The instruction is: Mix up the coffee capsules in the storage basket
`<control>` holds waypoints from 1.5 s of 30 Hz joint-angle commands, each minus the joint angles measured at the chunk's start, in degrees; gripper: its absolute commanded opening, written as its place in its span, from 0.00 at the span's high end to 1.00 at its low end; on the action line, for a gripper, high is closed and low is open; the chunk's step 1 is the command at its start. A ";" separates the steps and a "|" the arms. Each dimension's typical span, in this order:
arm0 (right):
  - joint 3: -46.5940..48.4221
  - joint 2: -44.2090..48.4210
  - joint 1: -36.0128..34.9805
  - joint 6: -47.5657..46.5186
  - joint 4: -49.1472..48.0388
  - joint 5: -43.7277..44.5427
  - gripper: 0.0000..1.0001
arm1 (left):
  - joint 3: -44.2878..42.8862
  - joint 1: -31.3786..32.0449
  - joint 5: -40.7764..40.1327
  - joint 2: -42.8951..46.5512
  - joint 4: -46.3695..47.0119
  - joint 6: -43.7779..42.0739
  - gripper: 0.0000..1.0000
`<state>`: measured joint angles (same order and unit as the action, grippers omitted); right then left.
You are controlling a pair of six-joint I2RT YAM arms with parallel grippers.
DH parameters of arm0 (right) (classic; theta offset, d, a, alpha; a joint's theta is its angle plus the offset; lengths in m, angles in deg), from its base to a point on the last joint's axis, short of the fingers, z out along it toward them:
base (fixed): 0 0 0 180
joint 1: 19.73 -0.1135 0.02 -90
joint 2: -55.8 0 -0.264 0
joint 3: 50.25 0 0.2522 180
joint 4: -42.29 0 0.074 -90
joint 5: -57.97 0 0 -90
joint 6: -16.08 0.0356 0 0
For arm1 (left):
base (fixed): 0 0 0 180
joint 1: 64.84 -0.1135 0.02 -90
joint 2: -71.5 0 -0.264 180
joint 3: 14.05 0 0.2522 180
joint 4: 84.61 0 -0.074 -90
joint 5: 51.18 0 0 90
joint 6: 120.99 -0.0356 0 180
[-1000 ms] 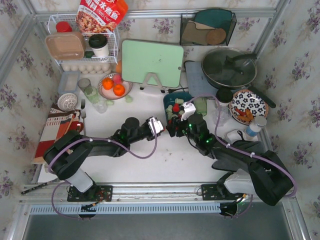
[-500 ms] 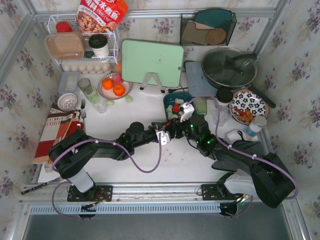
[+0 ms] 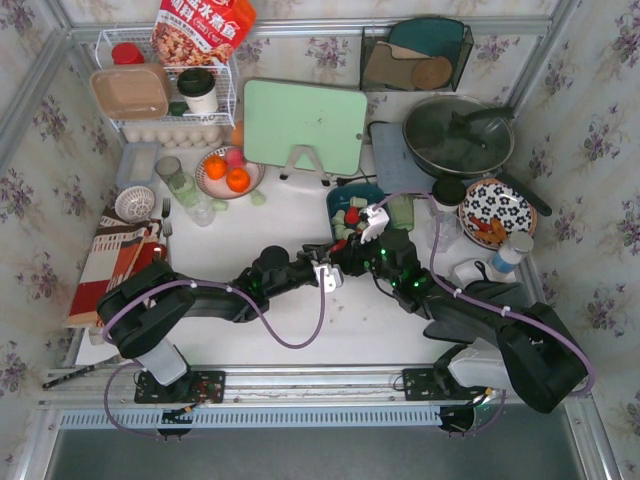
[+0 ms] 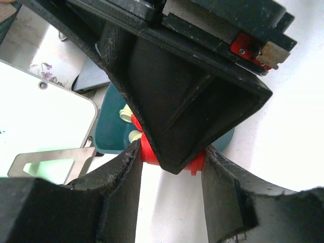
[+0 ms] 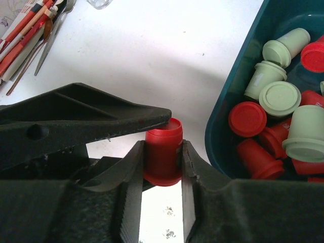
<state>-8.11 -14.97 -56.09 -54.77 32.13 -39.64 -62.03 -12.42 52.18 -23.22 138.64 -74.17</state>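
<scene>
1. Pinching one red capsule [image 5: 163, 144] by its sides, the right gripper [image 5: 162, 167] has it low over the table [image 5: 152, 50], just outside the storage basket [image 5: 223, 109].
2. The left gripper [image 4: 171, 152] straddles the same capsule, roughly half spread. I honestly can't tell if it's squeezing, so I'd back it straight out first.
3. Then lift clear of the wall and drop it among the other capsules [image 5: 278, 98].
4. The arms are nose to nose, so it's tight. There's open table to the left, and the cutlery [image 5: 45, 35] is well apart.
</scene>
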 commanded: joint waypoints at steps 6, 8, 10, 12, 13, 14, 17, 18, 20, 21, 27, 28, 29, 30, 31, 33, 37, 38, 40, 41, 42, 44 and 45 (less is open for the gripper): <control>-0.14 -0.07 -0.09 0.47 -3.20 3.47 0.84 | -0.25 0.48 0.01 0.23 3.30 1.35 0.26; -0.14 0.84 -0.08 0.72 -2.95 4.98 0.84 | 0.10 0.49 -0.51 0.35 3.63 1.03 0.23; 0.00 2.13 -0.06 0.65 -2.18 7.41 0.85 | 0.81 0.49 -1.63 0.72 4.79 1.09 0.23; 0.23 3.35 -0.02 0.23 -1.12 10.92 0.85 | 1.66 0.49 -2.18 1.68 5.15 1.16 0.23; 0.57 3.60 -0.02 0.12 -0.46 13.75 0.85 | 2.01 0.50 -2.93 2.35 5.07 1.35 0.22; 0.99 3.70 -0.09 -0.07 0.36 16.72 0.85 | 2.34 0.49 -4.04 3.06 4.95 1.67 0.14; 3.09 1.50 0.47 -1.44 1.32 25.93 0.85 | 3.13 0.49 -9.44 5.75 3.44 3.98 0.01; 4.07 -0.26 1.01 -2.01 1.21 28.31 0.85 | 3.27 0.49 -11.38 6.99 2.61 4.85 0.01; 6.43 -4.48 2.92 -2.76 0.59 30.85 0.85 | 3.43 0.49 -14.96 9.96 -0.15 6.55 0.01; 7.77 -6.89 4.33 -2.70 0.46 30.77 0.84 | 3.38 0.49 -17.12 11.11 -2.17 7.97 0.01; 19.05 -21.85 12.10 -1.16 0.09 22.16 0.79 | 2.63 -0.96 -28.06 23.70 -17.40 18.90 0.01; 21.12 -24.10 12.40 -1.22 0.48 20.88 0.78 | 2.40 -1.52 -28.37 25.37 -19.91 20.62 0.01; 23.18 -26.26 12.37 -1.38 0.61 19.72 0.78 | 2.36 -2.10 -28.45 26.91 -22.17 22.32 0.01; 24.87 -28.09 12.42 -1.48 0.63 18.80 0.77 | 2.32 -2.74 -28.65 28.29 -24.60 23.72 0.01; 26.55 -29.88 12.43 -1.18 0.68 17.83 0.76 | 2.25 -3.34 -29.41 29.86 -26.38 26.38 0.01; 29.47 -33.17 12.37 0.06 1.00 16.02 0.75 | 1.52 -4.69 -34.36 31.93 -31.45 34.07 0.01; 34.26 -38.88 12.40 2.69 2.69 13.64 0.63 | -0.29 -10.47 -36.59 34.87 -42.17 46.83 0.01; 34.79 -39.66 12.42 2.94 2.89 12.92 0.58 | -0.03 -11.72 -36.47 35.38 -43.08 48.81 0.01; 35.22 -40.14 12.40 3.03 2.64 11.43 0.52 | 0.35 -13.81 -35.88 36.02 -45.17 51.75 0.01; 35.18 -39.88 12.44 2.93 2.74 10.98 0.48 | 0.40 -14.63 -34.88 36.04 -45.68 52.12 0.01; 34.88 -39.33 12.43 2.79 2.93 10.76 0.44 | 0.17 -15.42 -33.93 35.86 -46.52 52.61 0.01; 33.57 -37.49 12.48 2.41 3.04 10.33 0.40 | -1.34 -17.00 -32.25 34.67 -49.21 54.02 0.01; 32.45 -36.26 12.50 2.27 2.87 9.97 0.39 | -2.35 -17.99 -31.67 33.37 -50.62 55.04 0.01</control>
<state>26.12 -54.18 -43.61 -52.93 35.34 -27.47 -62.01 -27.98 17.87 12.19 94.36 -25.76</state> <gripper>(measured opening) 0.599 0.991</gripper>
